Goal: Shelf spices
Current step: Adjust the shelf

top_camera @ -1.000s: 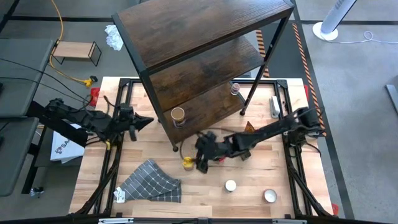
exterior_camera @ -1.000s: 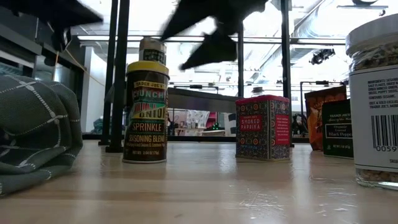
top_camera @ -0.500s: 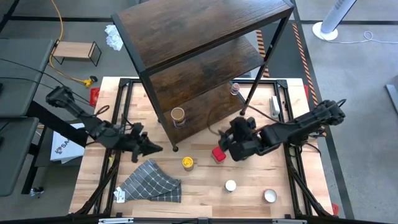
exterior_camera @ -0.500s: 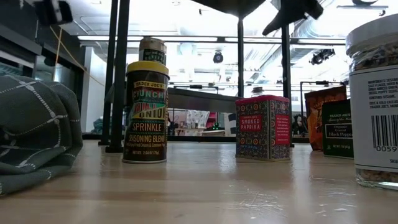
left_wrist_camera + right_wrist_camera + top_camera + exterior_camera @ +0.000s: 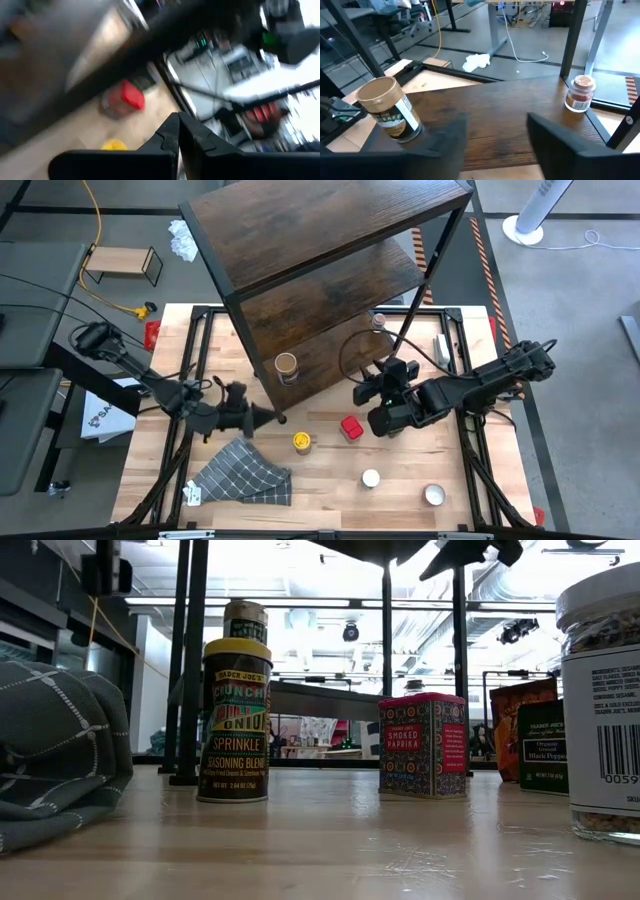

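The right tool [image 5: 368,386] is hanging spread and empty at frame centre, just above the red tin [image 5: 350,427]; the left tool [image 5: 262,416], pressed together, is pointing toward the yellow-lidded jar [image 5: 302,442].

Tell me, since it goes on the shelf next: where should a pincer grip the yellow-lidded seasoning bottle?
Grip the yellow-lidded cylindrical seasoning bottle across its round body just under the lid, coming from above. It stands upright with open wooden tabletop around it, probably leaving finger room either side.

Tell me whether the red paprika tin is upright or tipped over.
Upright: the red paprika tin stands on its base on the wooden table, lid on top, label reading level.
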